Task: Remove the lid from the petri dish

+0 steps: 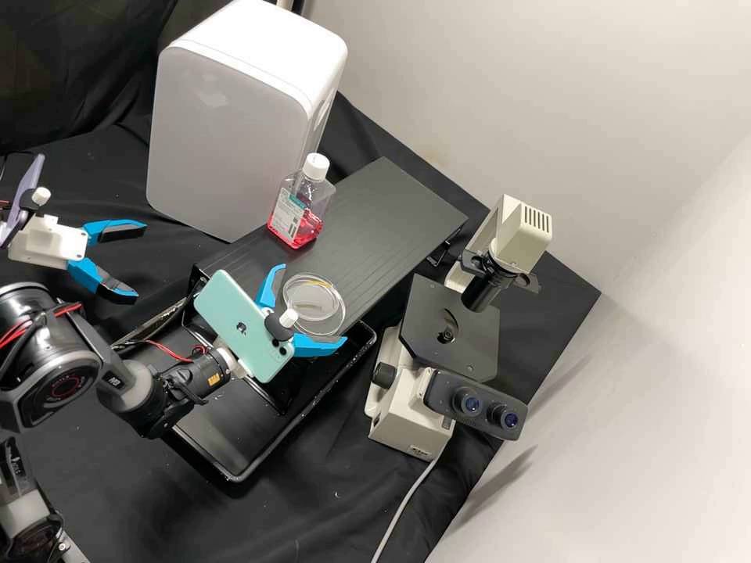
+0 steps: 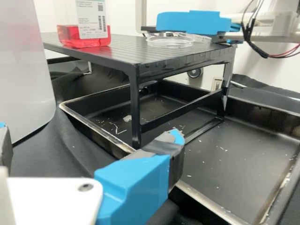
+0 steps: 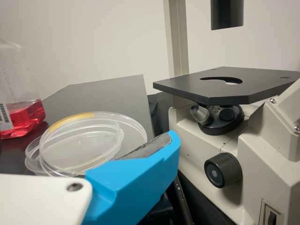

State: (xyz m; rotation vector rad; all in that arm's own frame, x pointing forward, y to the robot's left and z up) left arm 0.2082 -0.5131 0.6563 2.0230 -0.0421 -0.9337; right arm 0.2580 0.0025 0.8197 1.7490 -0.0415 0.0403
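Observation:
A clear petri dish (image 1: 313, 301) sits near the front edge of a raised black ribbed platform (image 1: 375, 227). In the right wrist view its lid (image 3: 93, 140), marked with a yellow streak, lies shifted off the base (image 3: 32, 157) beneath it. My right gripper (image 1: 312, 305) brackets the dish, one blue finger on each side, but is still wide open. My left gripper (image 1: 141, 262) hangs open and holds nothing, off to the left of the platform. From there its finger (image 2: 140, 173) faces the platform's legs and the dish (image 2: 171, 40) on top.
A flask of red liquid (image 1: 300, 205) stands at the platform's back corner. A white box (image 1: 235, 117) rises behind it. The platform stands in a shallow black tray (image 1: 235, 461). A microscope (image 1: 454, 344) sits close on the right, its stage (image 3: 225, 86) near the dish.

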